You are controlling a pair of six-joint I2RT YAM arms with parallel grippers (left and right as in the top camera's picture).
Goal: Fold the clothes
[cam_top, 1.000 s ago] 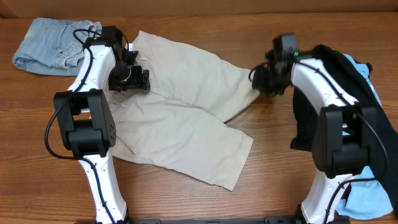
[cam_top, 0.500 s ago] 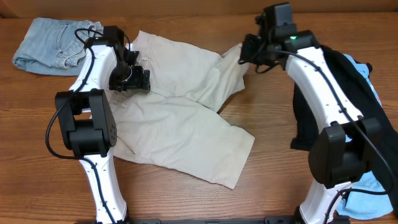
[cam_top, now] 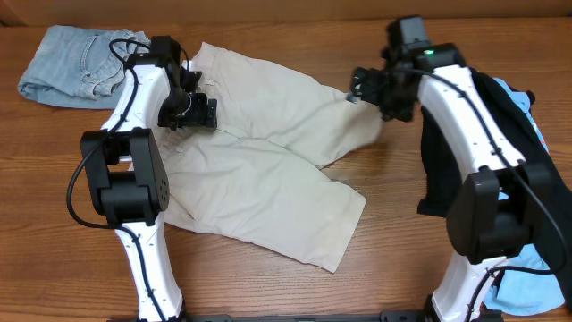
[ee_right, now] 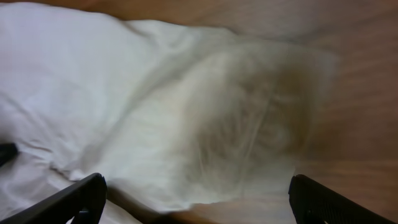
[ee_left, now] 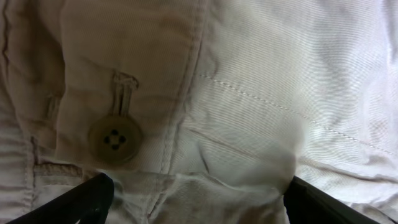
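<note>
The beige shorts (cam_top: 268, 170) lie spread across the middle of the table, one leg reaching right toward my right gripper (cam_top: 371, 87). That gripper hangs open just above the leg's hem, with blurred cloth (ee_right: 205, 112) below its wide-apart fingers (ee_right: 84, 196) and nothing held. My left gripper (cam_top: 192, 112) rests on the waistband, jaws wide. Beige fabric (ee_left: 249, 93) bulges between its fingers (ee_left: 93, 193), close to a button (ee_left: 114, 139). Neither gripper (ee_left: 198, 190) (ee_right: 198, 196) pinches cloth.
Faded denim shorts (cam_top: 76, 63) lie crumpled at the back left. A black garment (cam_top: 435, 179) and a sky-blue one (cam_top: 527, 277) are piled along the right side under my right arm. Bare wood shows in front of the shorts.
My right gripper lifted the shorts' leg toward the back, then opened and let it drop. The leg now lies out to the right again. The left arm has stayed put.
</note>
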